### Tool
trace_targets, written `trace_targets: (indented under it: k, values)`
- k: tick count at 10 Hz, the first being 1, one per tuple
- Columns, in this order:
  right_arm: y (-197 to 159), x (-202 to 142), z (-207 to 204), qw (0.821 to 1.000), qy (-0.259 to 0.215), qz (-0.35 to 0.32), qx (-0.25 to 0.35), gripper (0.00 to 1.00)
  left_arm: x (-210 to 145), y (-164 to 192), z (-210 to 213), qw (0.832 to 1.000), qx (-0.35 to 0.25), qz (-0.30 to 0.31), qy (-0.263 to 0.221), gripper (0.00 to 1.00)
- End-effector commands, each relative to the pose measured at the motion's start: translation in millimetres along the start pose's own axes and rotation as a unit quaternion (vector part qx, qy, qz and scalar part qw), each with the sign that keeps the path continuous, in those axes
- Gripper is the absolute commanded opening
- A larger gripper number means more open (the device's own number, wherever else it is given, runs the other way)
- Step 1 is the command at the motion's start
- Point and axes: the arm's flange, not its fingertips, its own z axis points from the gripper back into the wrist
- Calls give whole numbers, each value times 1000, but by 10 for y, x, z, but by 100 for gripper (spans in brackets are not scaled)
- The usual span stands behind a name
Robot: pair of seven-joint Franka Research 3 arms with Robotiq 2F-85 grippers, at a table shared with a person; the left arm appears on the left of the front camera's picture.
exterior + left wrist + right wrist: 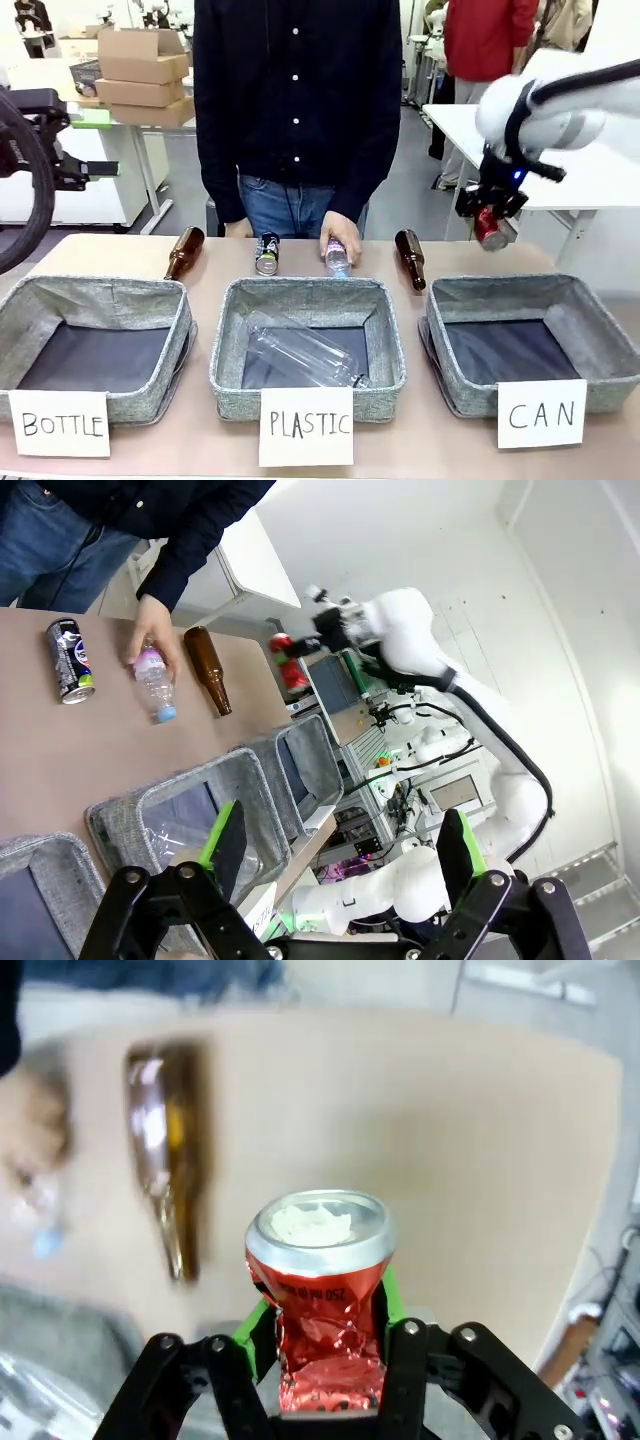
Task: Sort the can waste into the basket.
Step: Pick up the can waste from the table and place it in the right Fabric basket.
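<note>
Crushed red can clamped in right gripper, held in air just behind CAN basket; not yet dropped. Nothing seen inside basket. Dark can seen lying at far side of table, still to be sorted. Can's dented waist shown by right wrist view. Left gripper, jaws wide apart with nothing between, shown by left wrist view.

Blurred in the right wrist view: brown bottle and person's hand, the latter also cut off by the left edge. Lower end of the red can sticking out below the fingers of the right hand. In the front view, too small to read: print on the dark can. Far end of the clear bottle covered by the person's hand.
</note>
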Motion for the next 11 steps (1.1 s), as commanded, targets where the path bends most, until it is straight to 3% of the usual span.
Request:
trace_targets:
  k: [1,2,5,6,11]
  values:
    - [-47,-840,656,991,60,107,55,0,7,4,-25,1000,-12,-8,-10,100]
    - [-68,-1194,811,980,79,171,64,0,7,4,-25,1000,-12,-8,-10,100]
    - [-89,-1886,823,933,47,347,76,0,7,4,-25,1000,-12,-8,-10,100]
    - [-126,-1921,791,923,45,370,92,0,7,4,-25,1000,-12,-8,-10,100]
    - [-204,-1756,765,922,52,368,109,0,7,4,-25,1000,-12,-8,-10,100]
